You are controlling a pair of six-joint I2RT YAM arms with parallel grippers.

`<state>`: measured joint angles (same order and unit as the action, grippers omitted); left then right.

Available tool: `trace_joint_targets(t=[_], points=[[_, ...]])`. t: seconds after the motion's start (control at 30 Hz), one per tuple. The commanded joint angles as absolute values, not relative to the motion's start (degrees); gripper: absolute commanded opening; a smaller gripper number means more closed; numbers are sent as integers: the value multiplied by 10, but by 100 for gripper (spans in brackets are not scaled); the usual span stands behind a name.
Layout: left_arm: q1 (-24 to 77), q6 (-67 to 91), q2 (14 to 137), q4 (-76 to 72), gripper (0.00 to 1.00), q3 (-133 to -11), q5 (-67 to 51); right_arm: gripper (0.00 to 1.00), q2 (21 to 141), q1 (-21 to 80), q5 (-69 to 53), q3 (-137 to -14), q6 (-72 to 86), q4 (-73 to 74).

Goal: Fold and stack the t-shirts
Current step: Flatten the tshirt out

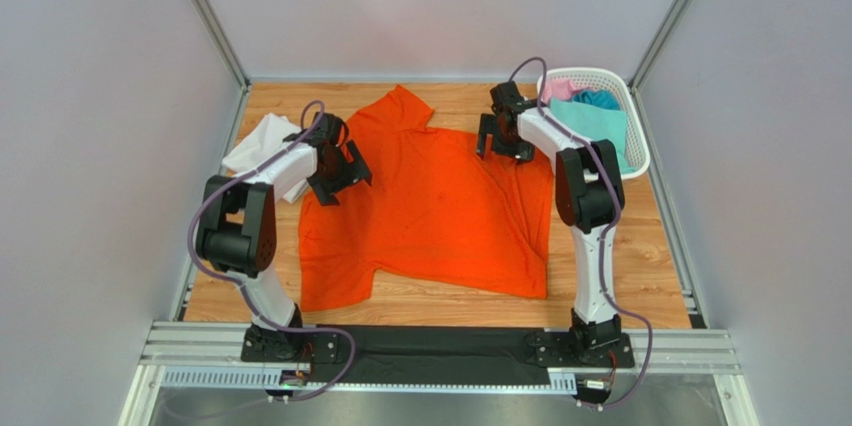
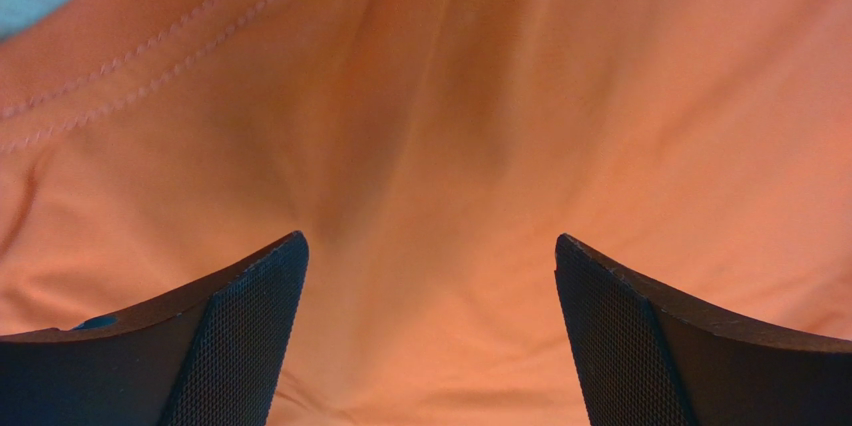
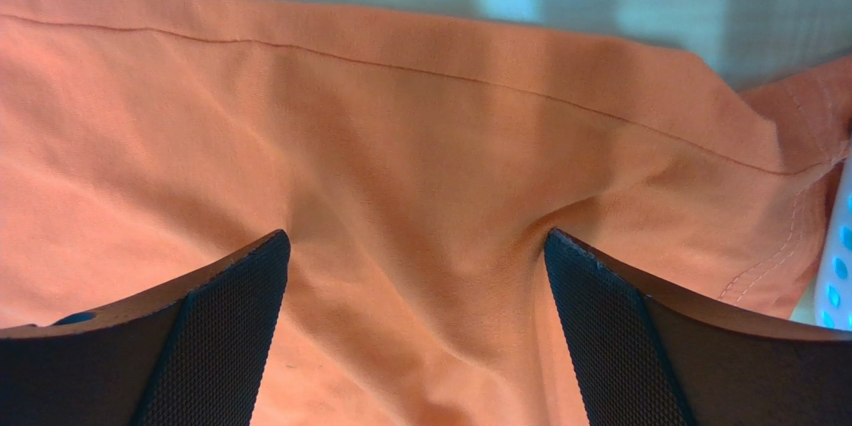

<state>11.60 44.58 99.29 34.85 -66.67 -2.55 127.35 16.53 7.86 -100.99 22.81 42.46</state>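
Note:
A bright orange t-shirt [image 1: 430, 206] lies spread on the wooden table, one sleeve toward the back. My left gripper [image 1: 340, 174] is open and pressed down on its left edge; orange cloth [image 2: 430, 146] fills the left wrist view between the fingers. My right gripper [image 1: 497, 141] is open and pressed on the shirt's back right part, with cloth [image 3: 400, 146] bunched between the fingers near a hem. A white t-shirt [image 1: 262, 141] lies crumpled at the left. Teal [image 1: 598, 126], pink [image 1: 560, 91] and blue [image 1: 598, 99] shirts lie in the basket.
A white lattice basket [image 1: 640, 146] stands at the back right against the wall. Grey walls close in the table on three sides. The black rail with the arm bases [image 1: 440, 346] runs along the near edge.

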Motion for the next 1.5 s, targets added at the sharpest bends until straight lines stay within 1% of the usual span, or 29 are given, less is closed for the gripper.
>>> trace_joint_targets(t=[0.0, 0.17, 0.4, 0.5, 0.6, 0.73, 0.8, 0.9, 1.0, 1.03, 1.2, 1.3, 1.47], points=[[113, 437, 1031, 345, 100, -701, -6, 100, 1318, 165, 66, -1058, 214, 446], [94, 453, 1072, 353, 100, -717, -16, 100, 1376, 164, 65, -1139, 205, 472], [85, 489, 1064, 373, 100, -694, -2, 100, 1426, 158, 75, -1230, 203, 498], [85, 502, 1036, 371, 100, -650, -7, 100, 1420, 154, 69, -1242, 201, 504], [86, 481, 995, 346, 100, -617, -25, 100, 1401, 154, 41, -1247, 175, 502], [85, 441, 935, 351, 100, -646, -1, 100, 1365, 155, 21, -1259, 140, 503], [85, 427, 922, 377, 100, -677, 41, 100, 1333, 156, 16, -1253, 130, 502], [80, 419, 918, 398, 100, -700, 58, 100, 1300, 159, 17, -1231, 130, 499], [65, 417, 924, 390, 100, -703, 61, 100, 1257, 165, 15, -1175, 141, 488], [61, 412, 937, 388, 100, -706, 55, 100, 1249, 169, 12, -1146, 144, 481], [29, 390, 999, 365, 100, -743, 24, 100, 1205, 178, -18, -1079, 155, 467], [23, 380, 1039, 330, 100, -776, 6, 100, 1193, 179, -28, -1059, 156, 457], [14, 367, 1099, 315, 100, -825, -1, 100, 1187, 180, -23, -1061, 149, 456]])
